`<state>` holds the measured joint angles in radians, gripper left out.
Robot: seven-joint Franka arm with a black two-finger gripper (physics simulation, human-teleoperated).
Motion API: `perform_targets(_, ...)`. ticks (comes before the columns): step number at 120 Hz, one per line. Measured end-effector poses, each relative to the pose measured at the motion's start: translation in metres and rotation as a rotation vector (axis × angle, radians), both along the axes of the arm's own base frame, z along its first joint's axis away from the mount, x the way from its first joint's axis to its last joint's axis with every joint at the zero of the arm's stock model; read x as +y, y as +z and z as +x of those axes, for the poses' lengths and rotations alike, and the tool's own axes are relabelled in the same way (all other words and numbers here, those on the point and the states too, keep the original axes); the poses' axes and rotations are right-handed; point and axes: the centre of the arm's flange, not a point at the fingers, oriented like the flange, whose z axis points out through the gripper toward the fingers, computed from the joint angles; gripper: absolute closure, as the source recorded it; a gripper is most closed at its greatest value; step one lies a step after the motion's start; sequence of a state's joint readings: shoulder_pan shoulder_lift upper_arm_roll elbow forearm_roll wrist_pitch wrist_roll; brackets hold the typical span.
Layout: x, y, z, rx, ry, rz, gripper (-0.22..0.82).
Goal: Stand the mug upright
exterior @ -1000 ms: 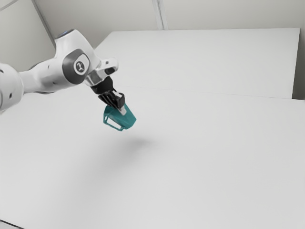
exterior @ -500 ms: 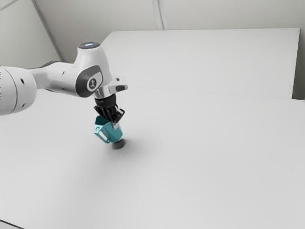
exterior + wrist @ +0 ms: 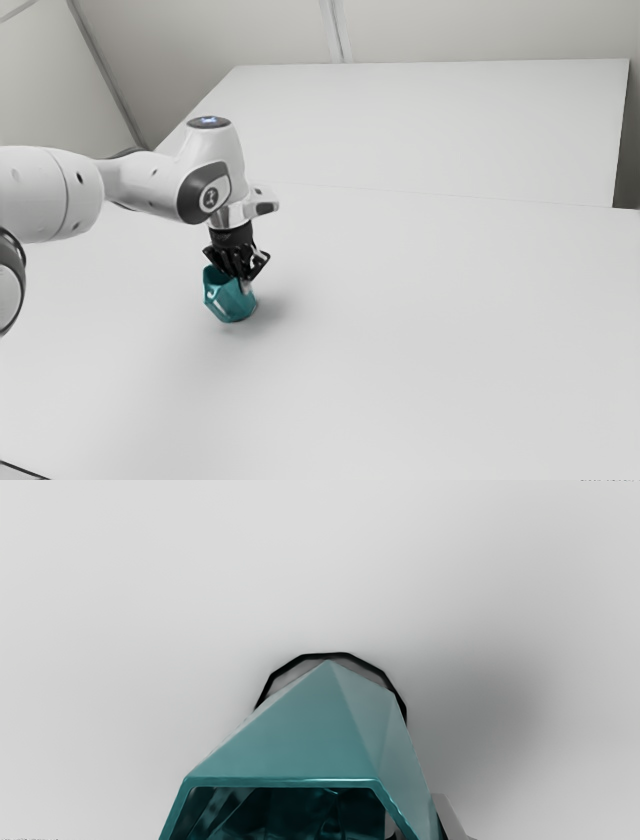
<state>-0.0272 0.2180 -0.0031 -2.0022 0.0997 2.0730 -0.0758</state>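
The gripper (image 3: 243,284) points down at the teal mug (image 3: 229,301) and is shut on its side wall. In the wrist view, the gripper (image 3: 415,825) has one light grey finger outside the wall and part of the other inside the rim. The faceted mug (image 3: 295,730) has its opening toward the hand and its base toward the table. It leans slightly to the exterior view's left, its handle on that side. Whether the base touches the table cannot be told.
The white tabletop (image 3: 400,350) spreads around the mug. A dark-edged rounded outline (image 3: 345,654) lies around the base end of the mug, with a soft shadow beside it. A white panel (image 3: 430,130) stands beyond the table.
My hand has lowered toward the table and turned to point more steeply down. The mug came down with it, and its tilt has lessened, with the opening facing more upward.
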Motion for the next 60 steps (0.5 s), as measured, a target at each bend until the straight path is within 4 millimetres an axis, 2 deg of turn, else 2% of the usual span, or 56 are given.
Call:
perform_targets(5,-0.001,0.0,0.0,-0.001,0.006,0.0,0.75)
perform_targets(22,-0.004,0.007,0.0,-0.015,0.024,-0.008,0.43)
perform_targets(32,-0.005,0.021,-0.001,-0.038,0.033,-0.011,0.29)
perform_targets(48,-0.006,0.07,-0.002,-0.105,0.042,-0.019,0.16)
perform_targets(60,-0.008,0.123,0.014,-0.169,0.047,-0.034,0.1)
